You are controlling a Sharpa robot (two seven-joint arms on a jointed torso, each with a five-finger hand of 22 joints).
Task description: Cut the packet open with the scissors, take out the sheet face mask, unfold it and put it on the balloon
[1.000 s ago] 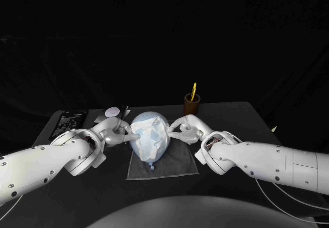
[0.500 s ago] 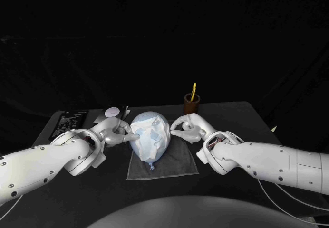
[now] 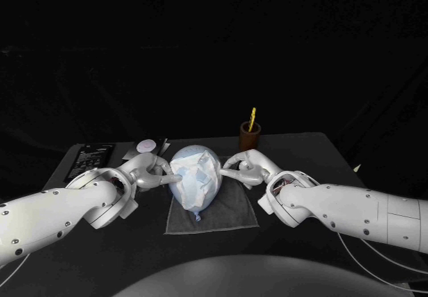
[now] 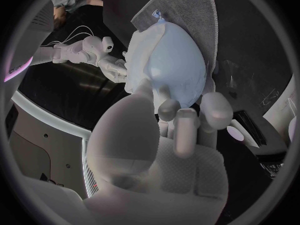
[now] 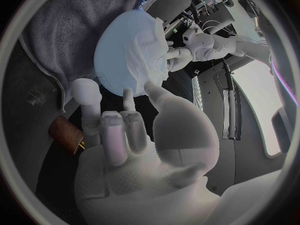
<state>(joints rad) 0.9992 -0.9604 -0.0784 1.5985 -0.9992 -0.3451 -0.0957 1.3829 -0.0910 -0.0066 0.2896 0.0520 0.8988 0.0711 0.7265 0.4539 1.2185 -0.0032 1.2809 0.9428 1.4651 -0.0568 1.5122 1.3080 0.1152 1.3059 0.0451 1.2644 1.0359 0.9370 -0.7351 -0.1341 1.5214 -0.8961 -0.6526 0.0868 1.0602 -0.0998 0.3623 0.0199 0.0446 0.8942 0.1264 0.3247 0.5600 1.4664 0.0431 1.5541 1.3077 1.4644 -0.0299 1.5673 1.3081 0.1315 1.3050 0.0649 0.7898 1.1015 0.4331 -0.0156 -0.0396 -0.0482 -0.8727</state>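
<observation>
Pale blue balloon [image 3: 207, 185] under a white face mask [image 3: 185, 173], on a grey cloth [image 3: 234, 213]; brown cup [image 3: 250, 132] with a yellow stick [image 3: 252, 116]; black table [image 3: 308, 151].

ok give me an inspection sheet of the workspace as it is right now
surface: black table, grey towel under the balloon
job's things: sheet mask draped over the balloon; yellow-handled tool upright in a brown cup
clutter: black box at the table's left edge
robot hands: left robot hand pinches the mask's edge; right robot hand pinches the mask at the balloon's right side
cables: white cables below the right arm
surroundings: dark backdrop, a person and some equipment nearby
</observation>
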